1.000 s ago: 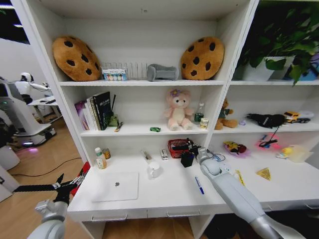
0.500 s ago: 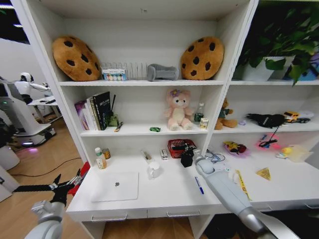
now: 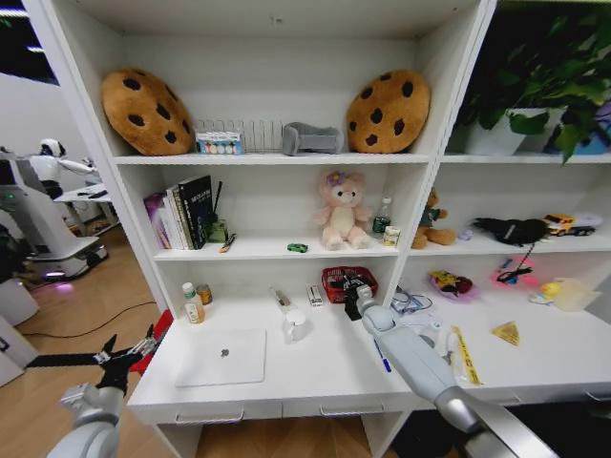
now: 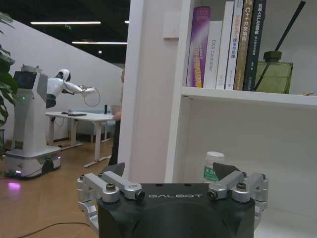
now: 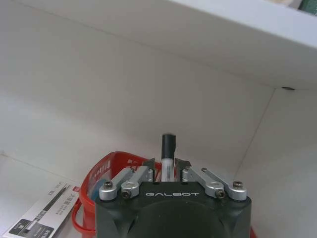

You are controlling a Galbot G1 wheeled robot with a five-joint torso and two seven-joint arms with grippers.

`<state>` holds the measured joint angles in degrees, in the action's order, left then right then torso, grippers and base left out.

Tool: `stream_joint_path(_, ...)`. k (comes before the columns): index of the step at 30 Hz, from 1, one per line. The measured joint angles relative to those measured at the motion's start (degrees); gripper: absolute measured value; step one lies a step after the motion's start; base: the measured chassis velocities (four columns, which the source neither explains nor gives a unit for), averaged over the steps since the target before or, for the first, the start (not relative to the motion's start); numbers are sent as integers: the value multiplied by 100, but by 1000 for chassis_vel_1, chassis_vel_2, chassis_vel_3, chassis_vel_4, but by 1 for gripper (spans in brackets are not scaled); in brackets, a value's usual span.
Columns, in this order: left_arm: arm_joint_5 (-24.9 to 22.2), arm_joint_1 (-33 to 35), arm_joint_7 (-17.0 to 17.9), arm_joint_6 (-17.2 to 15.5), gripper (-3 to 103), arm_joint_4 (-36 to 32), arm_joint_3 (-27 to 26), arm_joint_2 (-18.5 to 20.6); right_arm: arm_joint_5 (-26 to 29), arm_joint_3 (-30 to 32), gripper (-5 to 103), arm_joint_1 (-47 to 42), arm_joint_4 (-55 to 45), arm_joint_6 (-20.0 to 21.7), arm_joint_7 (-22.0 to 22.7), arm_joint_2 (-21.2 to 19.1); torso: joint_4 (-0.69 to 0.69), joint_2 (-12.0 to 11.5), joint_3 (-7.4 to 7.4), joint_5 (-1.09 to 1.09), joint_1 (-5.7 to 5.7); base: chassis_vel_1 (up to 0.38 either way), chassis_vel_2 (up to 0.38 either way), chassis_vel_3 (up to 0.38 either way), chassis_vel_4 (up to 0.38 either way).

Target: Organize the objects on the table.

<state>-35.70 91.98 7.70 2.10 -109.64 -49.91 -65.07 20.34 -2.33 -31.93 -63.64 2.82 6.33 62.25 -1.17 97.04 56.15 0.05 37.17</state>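
The left gripper, fingers spread and empty, waits at the lower left of the frame, off the table's corner. On the white top lie the closed laptop at lower centre and, to its right, the blue pen beside the right arm. The right gripper is opening to let go of a pen with a black cap, held above the red basket at the back of the table, in the centre of the frame. I think the step is to drop this pen in. Behind, shelves hold books and a plush toy; at far left is wooden floor and another robot
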Motion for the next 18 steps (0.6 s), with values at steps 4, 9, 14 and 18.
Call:
stream_joint_path(4, 17, -36, 0, 0, 100, 9, 54, -7, 65, 95, 38, -122, -268, 60, 3, -184, 0, 0, 0, 0, 0, 0, 0, 0, 0)
stream_joint_path(9, 50, -51, 5, 0, 100, 6, 91, -32, 134, 213, 54, -266, -513, 100, 20, -331, -1, 0, 0, 0, 0, 0, 0, 0, 0)
stream_joint_path(14, 57, -21, 7, 0, 100, -30, 87, -54, 252, 302, 71, -396, -800, 149, 48, -424, 0, 0, 0, 0, 0, 0, 0, 0, 0)
stream_joint_path(18, 63, 0, 8, 0, 100, -69, 79, -74, 427, 382, 87, -583, -1210, 230, 61, -549, 0, 0, 0, 1, 0, 0, 0, 0, 0)
